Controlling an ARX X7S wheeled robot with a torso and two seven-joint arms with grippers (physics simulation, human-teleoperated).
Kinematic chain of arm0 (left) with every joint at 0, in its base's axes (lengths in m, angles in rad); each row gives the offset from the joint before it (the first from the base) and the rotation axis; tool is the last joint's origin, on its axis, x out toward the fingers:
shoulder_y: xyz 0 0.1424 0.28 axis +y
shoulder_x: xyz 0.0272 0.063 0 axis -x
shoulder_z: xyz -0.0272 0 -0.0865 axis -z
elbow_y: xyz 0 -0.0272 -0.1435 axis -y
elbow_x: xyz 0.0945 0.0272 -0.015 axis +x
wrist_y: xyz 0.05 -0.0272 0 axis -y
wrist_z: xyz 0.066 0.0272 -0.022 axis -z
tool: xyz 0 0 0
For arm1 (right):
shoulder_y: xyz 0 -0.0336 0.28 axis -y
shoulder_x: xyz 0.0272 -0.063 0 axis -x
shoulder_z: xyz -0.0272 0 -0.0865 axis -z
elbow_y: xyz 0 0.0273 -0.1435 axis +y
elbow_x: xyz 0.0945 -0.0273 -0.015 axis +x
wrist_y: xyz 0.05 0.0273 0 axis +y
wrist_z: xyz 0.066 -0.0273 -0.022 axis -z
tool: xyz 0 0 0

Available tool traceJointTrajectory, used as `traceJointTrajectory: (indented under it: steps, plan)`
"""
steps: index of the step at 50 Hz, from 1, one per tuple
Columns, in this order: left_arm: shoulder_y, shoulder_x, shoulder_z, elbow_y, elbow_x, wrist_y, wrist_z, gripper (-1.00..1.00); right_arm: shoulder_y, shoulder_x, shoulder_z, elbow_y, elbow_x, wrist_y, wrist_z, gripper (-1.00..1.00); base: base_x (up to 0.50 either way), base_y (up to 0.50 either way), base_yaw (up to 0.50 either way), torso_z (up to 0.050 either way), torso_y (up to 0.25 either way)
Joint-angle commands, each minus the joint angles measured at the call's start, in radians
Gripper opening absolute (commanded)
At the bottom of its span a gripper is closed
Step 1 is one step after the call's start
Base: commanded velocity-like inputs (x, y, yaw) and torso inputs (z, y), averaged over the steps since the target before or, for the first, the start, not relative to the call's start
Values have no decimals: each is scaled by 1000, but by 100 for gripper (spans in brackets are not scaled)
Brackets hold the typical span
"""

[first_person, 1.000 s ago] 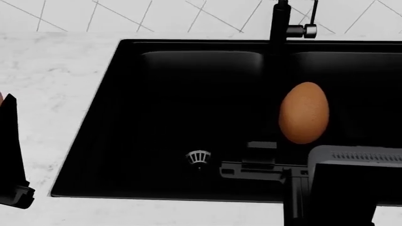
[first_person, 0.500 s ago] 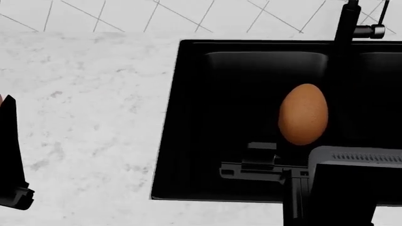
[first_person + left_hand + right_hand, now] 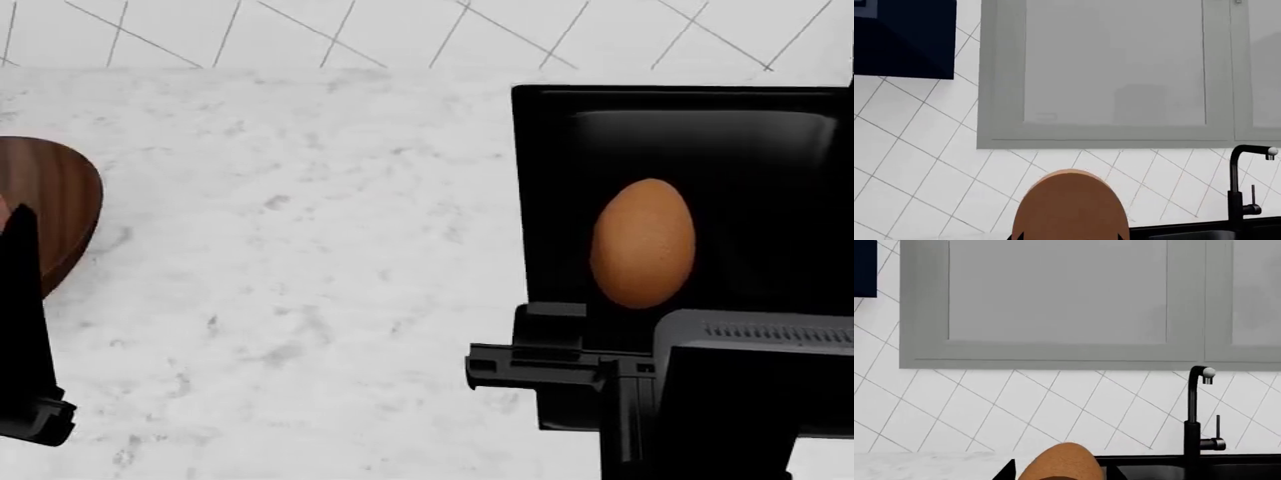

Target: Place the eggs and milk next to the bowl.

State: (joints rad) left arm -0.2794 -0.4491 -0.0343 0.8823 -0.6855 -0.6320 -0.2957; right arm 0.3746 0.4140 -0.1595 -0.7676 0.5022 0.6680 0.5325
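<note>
A tan-brown egg (image 3: 643, 243) hangs over the black sink, with my right gripper (image 3: 1061, 475) shut on it. The right wrist view shows this egg (image 3: 1064, 462) between two dark fingertips (image 3: 1009, 471). My left gripper (image 3: 1071, 236) is shut on a second egg (image 3: 1071, 205), whose bottom is flanked by the finger ends. In the head view only a dark left finger (image 3: 20, 300) shows at the left edge. The dark wooden bowl (image 3: 60, 205) stands on the counter just behind it, partly cut off by the frame. The milk is out of view.
A white marble counter (image 3: 307, 250) runs between the bowl and the black sink (image 3: 534, 200). A black faucet (image 3: 1194, 415) rises at the sink's back. Grey wall cabinets (image 3: 1054, 305) and a tiled wall stand behind. A dark blue block (image 3: 904, 37) hangs higher up.
The head view has swung left: the sink slid to the right in it and the bowl came into view at the left. Both grippers and the egg keep their places in the view.
</note>
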Motion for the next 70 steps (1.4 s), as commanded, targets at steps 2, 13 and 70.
traceJointTrajectory:
  steps: [2,13,70]
  plan:
    - [21,17,2,-40,-10,38,-7,-100,-19,-13,-13,26,-33,-24,-13,-100,-1,500,0,0,0]
    - [24,18,8,-48,-7,48,-7,-100,-20,-10,-13,27,-30,-27,-10,-100,-1,500,0,0,0]
    - [35,0,50,-69,16,90,11,-100,-22,0,-8,30,-3,-24,9,-100,6,387,0,0,0]
